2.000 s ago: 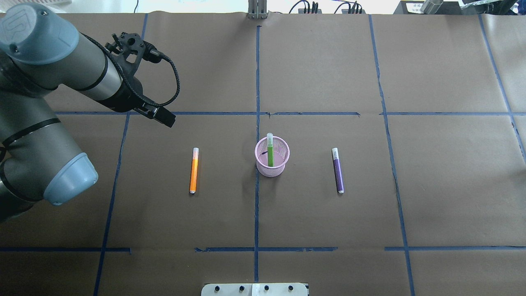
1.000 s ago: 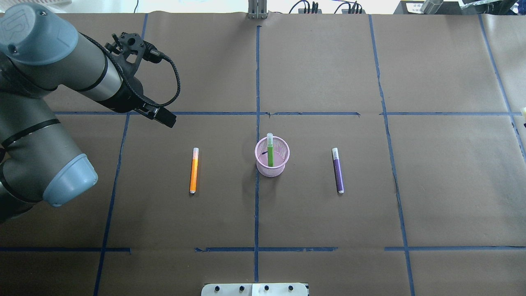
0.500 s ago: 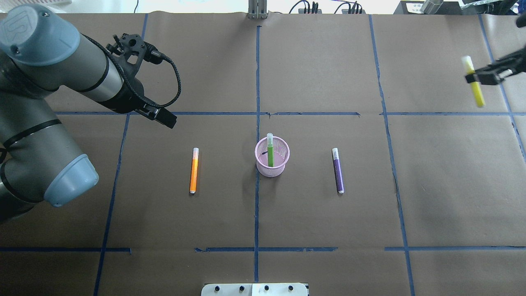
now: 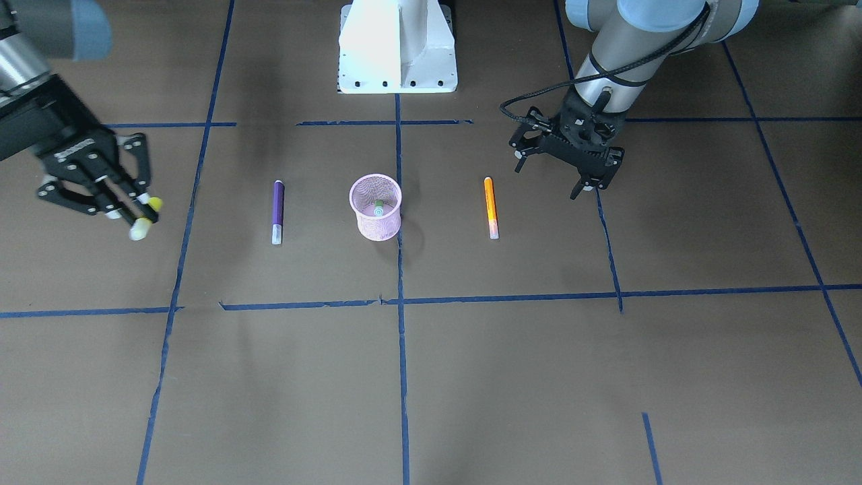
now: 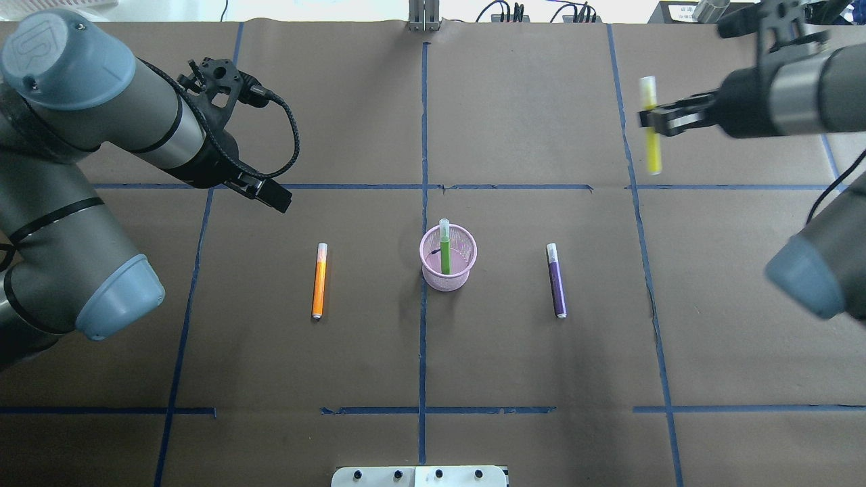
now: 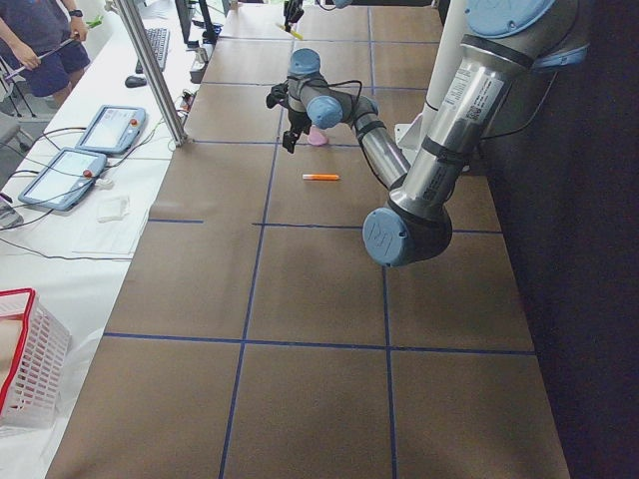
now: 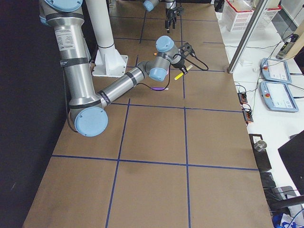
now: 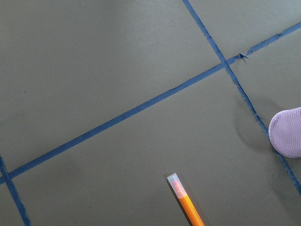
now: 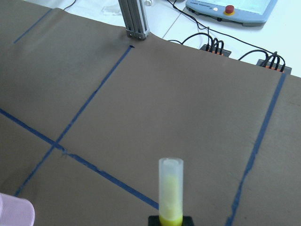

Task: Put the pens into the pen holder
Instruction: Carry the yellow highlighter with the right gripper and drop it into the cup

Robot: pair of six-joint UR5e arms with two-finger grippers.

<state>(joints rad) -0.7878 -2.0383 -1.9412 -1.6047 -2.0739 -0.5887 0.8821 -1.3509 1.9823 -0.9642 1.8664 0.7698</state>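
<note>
The pink mesh pen holder (image 5: 448,269) stands mid-table with the green pen (image 5: 444,249) upright in it. The orange pen (image 5: 318,281) lies flat to its left, the purple pen (image 5: 556,283) flat to its right. My left gripper (image 4: 549,178) is open and empty, hovering behind and beside the orange pen (image 4: 491,205). My right gripper (image 5: 653,120) is shut on a yellow pen (image 5: 651,145) and holds it in the air over the far right of the table, well away from the holder (image 4: 376,209). The right wrist view shows the yellow pen's whitish cap (image 9: 170,188).
Brown paper with blue tape lines (image 5: 423,135) covers the table. The robot's white base (image 4: 397,47) is at the near edge. An aluminium post (image 5: 423,17) and cable plugs stand at the far edge. Operator pendants lie beyond the table (image 7: 273,71).
My right arm has come in from the right edge with the yellow pen and moved left and farther back. The left arm has barely moved. The pens and holder have not moved.
</note>
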